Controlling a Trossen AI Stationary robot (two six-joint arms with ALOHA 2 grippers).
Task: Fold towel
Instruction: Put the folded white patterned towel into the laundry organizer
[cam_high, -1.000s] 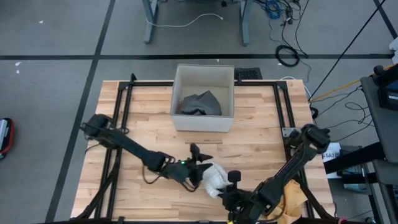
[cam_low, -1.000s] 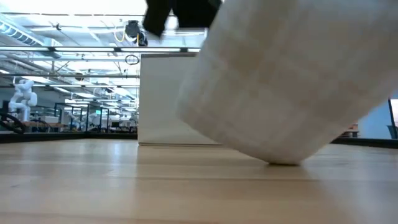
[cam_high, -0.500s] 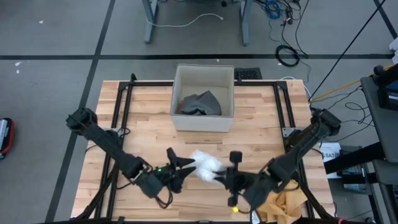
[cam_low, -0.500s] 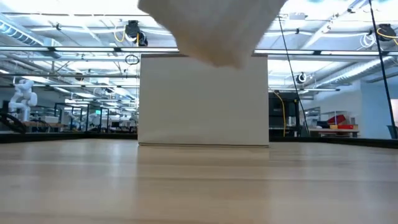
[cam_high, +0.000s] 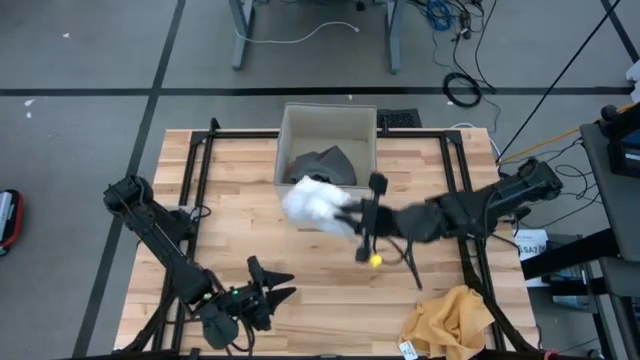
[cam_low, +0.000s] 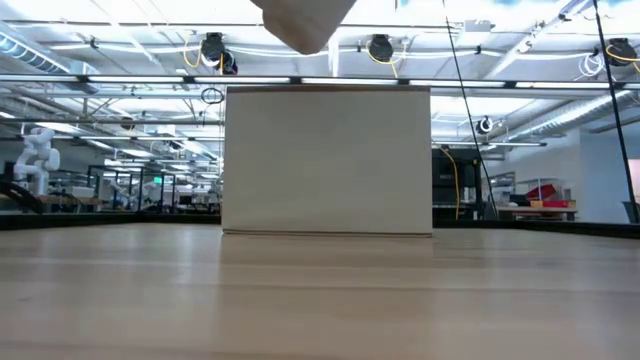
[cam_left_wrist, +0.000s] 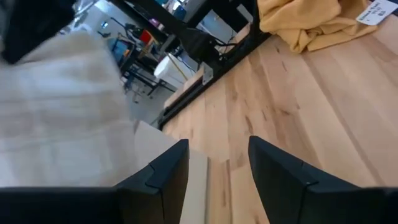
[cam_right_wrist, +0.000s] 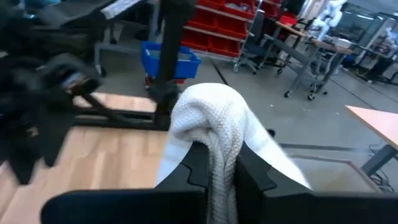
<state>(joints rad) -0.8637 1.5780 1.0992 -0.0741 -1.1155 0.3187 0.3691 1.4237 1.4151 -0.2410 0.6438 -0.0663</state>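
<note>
The white towel (cam_high: 312, 204) is held bunched in the right gripper (cam_high: 352, 214), jaws clamped on it, in front of the bin (cam_high: 366, 135) at 12 o'clock. The left gripper (cam_high: 272, 288), jaws parted and empty, is parked at 7 o'clock. Gripped in a wad, the towel could be dropped crumpled, so no clean fold would be possible.

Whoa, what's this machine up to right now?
The right arm's end effector is clamped on a bunched white towel, holding it in the air beside the white bin, which has a grey cloth inside. The left end effector is open and empty near the table's front edge. A yellow cloth lies on the front right corner.
</note>
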